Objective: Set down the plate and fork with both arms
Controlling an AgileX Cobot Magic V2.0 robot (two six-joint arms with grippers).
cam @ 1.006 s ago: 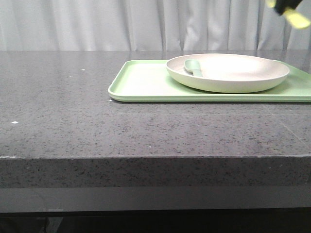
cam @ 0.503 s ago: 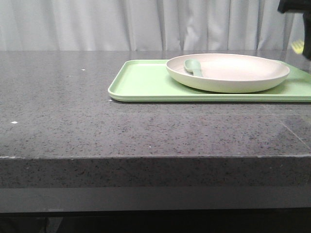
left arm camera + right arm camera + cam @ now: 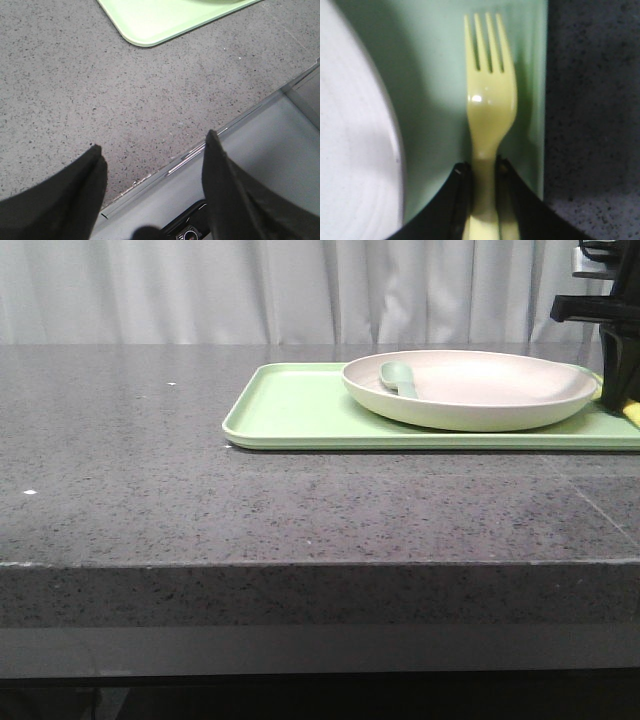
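The cream-white plate sits on the right part of the light green tray. My right gripper has come down just right of the plate and is shut on the handle of the pale yellow fork. In the right wrist view the fork juts out from the gripper over the narrow strip of tray between the plate's rim and the tray's edge. Whether the fork touches the tray cannot be told. My left gripper is open and holds nothing, well above the table's front edge.
A grey-green spoon lies in the plate on its left side. The dark speckled table stretches left of and in front of the tray. A tray corner shows in the left wrist view. Pale curtains hang behind.
My right gripper has come down from the upper right corner with the fork to tray level beside the plate. Plate, spoon and tray have not moved.
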